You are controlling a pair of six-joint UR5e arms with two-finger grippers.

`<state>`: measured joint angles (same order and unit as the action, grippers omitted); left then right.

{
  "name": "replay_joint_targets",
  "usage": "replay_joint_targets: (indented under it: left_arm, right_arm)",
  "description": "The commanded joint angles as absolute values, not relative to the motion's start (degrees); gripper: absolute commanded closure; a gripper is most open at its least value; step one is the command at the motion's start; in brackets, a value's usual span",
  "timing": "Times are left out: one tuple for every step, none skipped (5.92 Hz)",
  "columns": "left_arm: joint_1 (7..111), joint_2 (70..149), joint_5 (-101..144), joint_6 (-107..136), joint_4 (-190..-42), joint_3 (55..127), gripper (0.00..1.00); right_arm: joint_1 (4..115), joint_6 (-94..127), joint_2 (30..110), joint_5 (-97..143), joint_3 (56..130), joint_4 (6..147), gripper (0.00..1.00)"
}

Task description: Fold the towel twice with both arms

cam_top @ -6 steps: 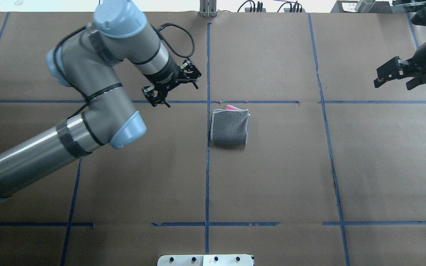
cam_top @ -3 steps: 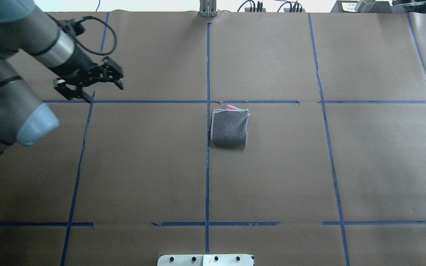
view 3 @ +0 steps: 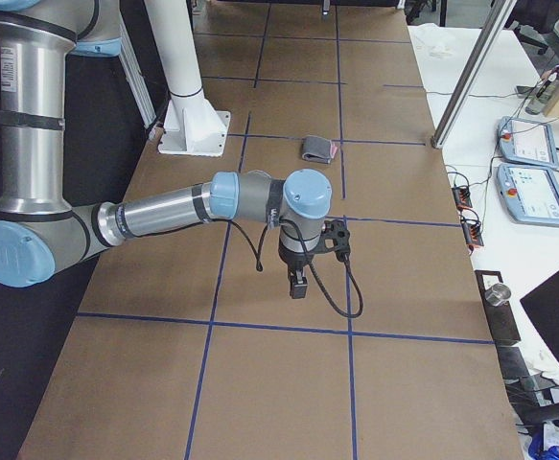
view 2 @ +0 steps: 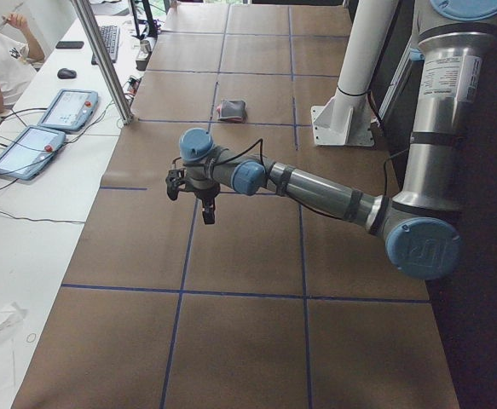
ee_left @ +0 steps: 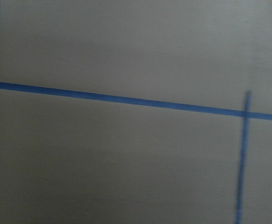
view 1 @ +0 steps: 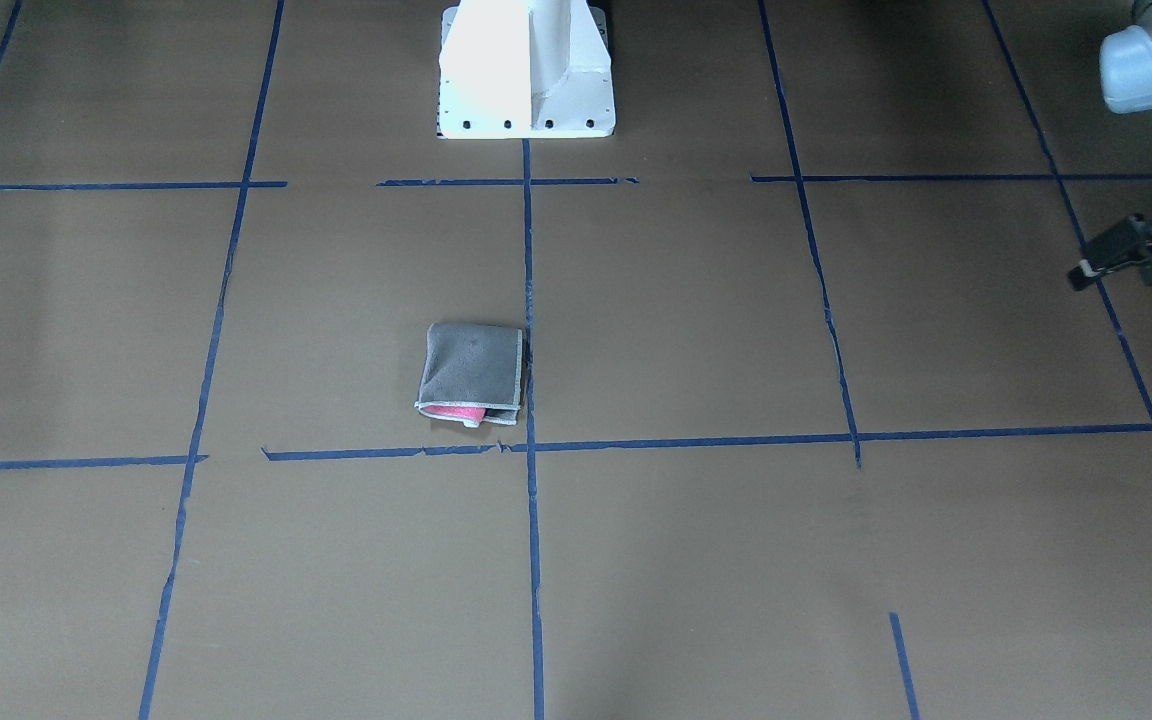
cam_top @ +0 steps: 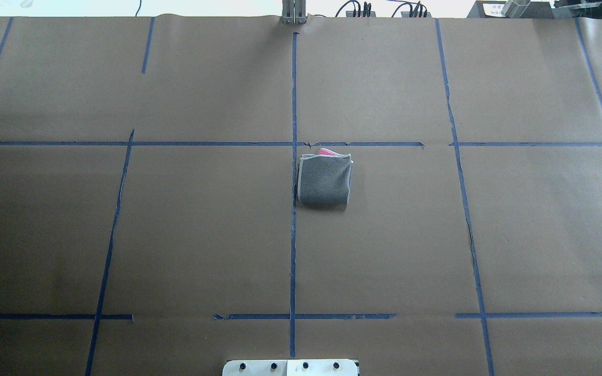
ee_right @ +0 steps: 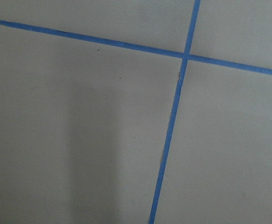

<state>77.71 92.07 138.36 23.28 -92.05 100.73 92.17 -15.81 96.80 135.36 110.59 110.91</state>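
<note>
Left pincer [view 1: 1121, 255], cropped, and right pincer [view 3: 315, 257] withdrew from towel [cam_top: 324, 179]; their openness indiscernible

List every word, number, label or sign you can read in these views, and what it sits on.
No text can be read in any view.
Printed marking on the left arm, on its upright tube: too small to read.
Tablet screens: too small to read.
Towel: no print visible.
Brown table paper: blue tape lines only, no writing.
</note>
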Motion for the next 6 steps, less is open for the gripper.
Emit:
replay_joint_targets:
  left_arm:
    - [88.46,91.14,138.34,1.68,-86.51,92.68,0.00]
    - [90.51,91.06,138.34,-2.59,-84.57,91.59,0.00]
    - [91.92,89.40,138.25,-6.73,-83.16,88.62,0.00]
    - [92.02,88.95,138.25,-7.55,-83.23,88.16,0.00]
    - [92.11,88.08,137.56,-7.73,-83.49,88.15,0.00]
    - [92.11,88.07,137.55,-7.65,-83.41,88.59,0.00]
  right_arm:
    - [92.46,-16.44,97.13,135.79,108.90,109.70,0.00]
    - [92.55,-14.96,97.82,135.79,105.24,101.51,0.00]
    - [92.55,-12.68,97.74,136.14,100.51,95.25,0.00]
    - [92.55,-9.35,97.56,136.40,100.29,93.71,0.00]
    - [92.55,-8.71,97.65,137.62,99.67,93.78,0.00]
    - [92.55,-6.61,97.56,139.29,99.67,93.78,0.00]
